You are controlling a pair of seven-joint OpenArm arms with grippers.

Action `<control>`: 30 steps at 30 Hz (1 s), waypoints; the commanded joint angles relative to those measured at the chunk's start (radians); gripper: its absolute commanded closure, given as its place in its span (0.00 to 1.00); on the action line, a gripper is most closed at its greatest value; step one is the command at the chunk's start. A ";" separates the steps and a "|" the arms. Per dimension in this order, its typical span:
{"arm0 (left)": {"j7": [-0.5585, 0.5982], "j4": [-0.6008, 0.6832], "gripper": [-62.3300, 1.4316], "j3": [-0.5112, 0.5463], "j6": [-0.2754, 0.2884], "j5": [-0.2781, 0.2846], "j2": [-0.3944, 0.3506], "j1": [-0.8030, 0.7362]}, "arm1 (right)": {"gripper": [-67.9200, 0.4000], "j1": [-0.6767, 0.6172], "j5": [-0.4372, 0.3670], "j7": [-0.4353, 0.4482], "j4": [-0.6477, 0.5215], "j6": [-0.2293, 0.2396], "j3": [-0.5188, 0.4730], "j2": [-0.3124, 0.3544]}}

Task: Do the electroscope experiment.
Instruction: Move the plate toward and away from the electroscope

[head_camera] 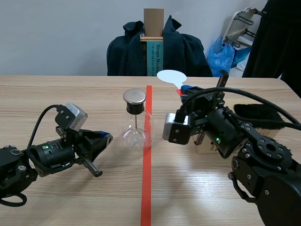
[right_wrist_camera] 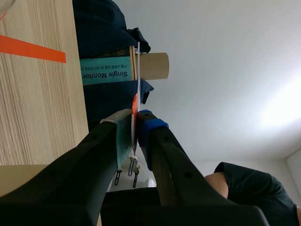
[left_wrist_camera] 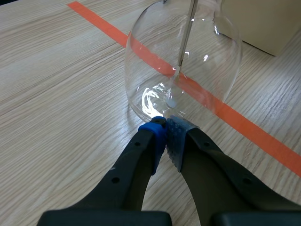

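Observation:
The electroscope (head_camera: 136,121) is a round glass flask with a metal cap and rod, standing just left of the orange tape line. My left gripper (head_camera: 107,138) lies low on the table to its left, shut on nothing. In the left wrist view the gripper (left_wrist_camera: 165,126) has its tips almost at the base of the flask (left_wrist_camera: 183,61). My right gripper (head_camera: 187,90) is held level right of the line, shut on the red handle of a thin white oval paddle (head_camera: 171,76). The right wrist view shows the paddle (right_wrist_camera: 137,80) edge-on between the pads of that gripper (right_wrist_camera: 135,117).
A black furry cloth (head_camera: 257,114) rests on a beige box (head_camera: 203,148) behind my right arm. Beyond the far edge are a chair with a dark jacket (head_camera: 188,54), a teal carton (head_camera: 153,56) and a blue bag (head_camera: 225,51). A person in black (head_camera: 277,37) stands at the far right.

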State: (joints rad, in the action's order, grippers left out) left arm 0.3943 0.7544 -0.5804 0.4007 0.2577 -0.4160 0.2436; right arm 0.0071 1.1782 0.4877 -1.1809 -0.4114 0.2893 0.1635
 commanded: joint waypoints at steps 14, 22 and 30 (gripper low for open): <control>0.013 0.024 0.93 0.006 0.002 0.007 0.003 0.003 | 0.98 0.016 0.005 0.218 -0.022 -0.015 -0.010 0.011; 0.013 0.024 0.93 0.006 0.002 0.007 0.003 0.003 | 0.98 0.016 0.005 0.377 -0.023 -0.016 -0.010 0.011; 0.013 0.024 0.93 0.006 0.002 0.007 0.003 0.003 | 0.98 0.016 0.005 0.418 -0.023 -0.016 -0.010 0.011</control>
State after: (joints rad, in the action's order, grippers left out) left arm 0.3943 0.7544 -0.5804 0.4007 0.2577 -0.4160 0.2436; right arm 0.0074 1.1896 0.9081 -1.1809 -0.4122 0.2893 0.1635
